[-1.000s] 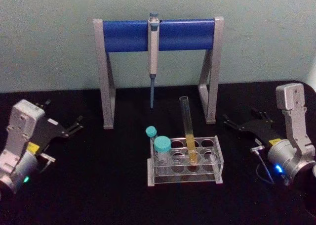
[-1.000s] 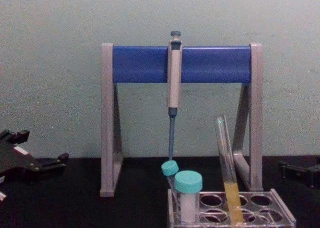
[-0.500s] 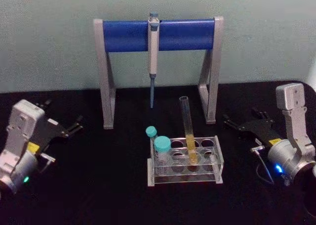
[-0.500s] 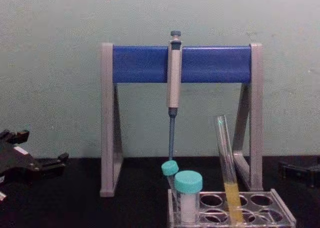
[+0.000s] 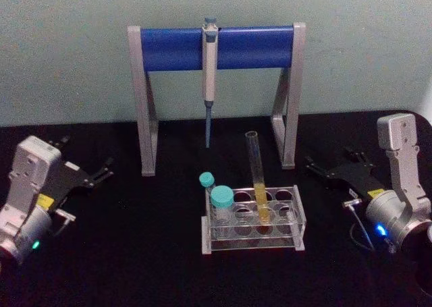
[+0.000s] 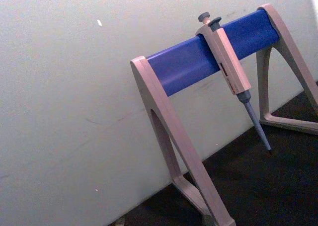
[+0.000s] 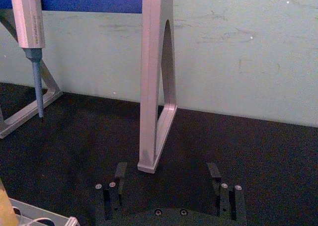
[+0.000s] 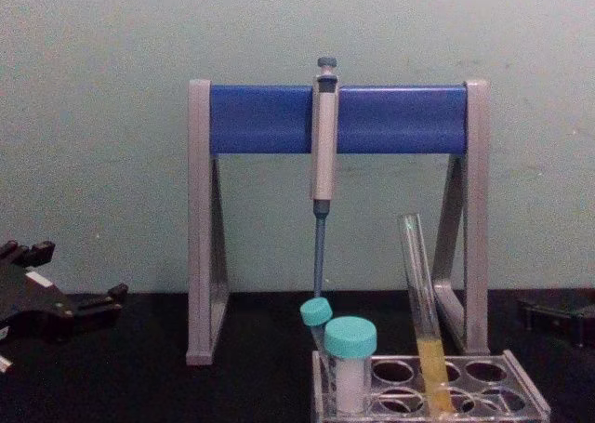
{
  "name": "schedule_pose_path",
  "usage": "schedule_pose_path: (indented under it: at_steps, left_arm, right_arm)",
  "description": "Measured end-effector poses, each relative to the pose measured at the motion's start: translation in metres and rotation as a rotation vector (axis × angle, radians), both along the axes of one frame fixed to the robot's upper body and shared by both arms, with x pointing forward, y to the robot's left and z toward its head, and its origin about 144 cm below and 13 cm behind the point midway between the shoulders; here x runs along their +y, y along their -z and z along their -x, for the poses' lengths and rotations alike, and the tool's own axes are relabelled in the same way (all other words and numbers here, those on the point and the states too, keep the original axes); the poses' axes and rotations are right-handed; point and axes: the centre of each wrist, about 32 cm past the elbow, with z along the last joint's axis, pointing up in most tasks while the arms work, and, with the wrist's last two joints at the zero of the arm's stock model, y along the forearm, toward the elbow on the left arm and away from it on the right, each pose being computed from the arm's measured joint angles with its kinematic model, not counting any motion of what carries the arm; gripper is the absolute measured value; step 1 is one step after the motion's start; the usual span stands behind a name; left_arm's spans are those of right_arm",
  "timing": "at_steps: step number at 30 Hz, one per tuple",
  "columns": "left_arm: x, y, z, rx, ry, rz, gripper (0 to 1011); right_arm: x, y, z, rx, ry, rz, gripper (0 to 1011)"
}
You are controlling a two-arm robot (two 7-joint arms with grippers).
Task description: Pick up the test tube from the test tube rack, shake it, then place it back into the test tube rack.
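Leaning test tube (image 5: 257, 179) in test tube rack (image 5: 297, 216).

Pipette (image 5: 209, 64) on stand (image 5: 172, 48); teal-capped tubes (image 5: 221, 200)

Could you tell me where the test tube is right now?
The test tube stands tilted in the test tube rack at table centre, right of the teal-capped tubes.

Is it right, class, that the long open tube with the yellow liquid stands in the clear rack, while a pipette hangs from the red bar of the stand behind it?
Not quite: the bar is blue, not red, as the head view shows. The rest holds: the long open tube with yellow liquid stands in the clear rack, and the pipette hangs from the stand behind it.
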Motion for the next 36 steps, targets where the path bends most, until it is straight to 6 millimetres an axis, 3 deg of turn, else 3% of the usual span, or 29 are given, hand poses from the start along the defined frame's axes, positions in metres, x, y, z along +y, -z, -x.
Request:
schedule_pose_path:
  at_steps: [36]
  left_arm:
    - [0.0,0.0,0.0,0.0,0.0,0.0,1001]
  right_arm:
    - [0.0,0.0,0.0,0.0,0.0,0.0,1000]
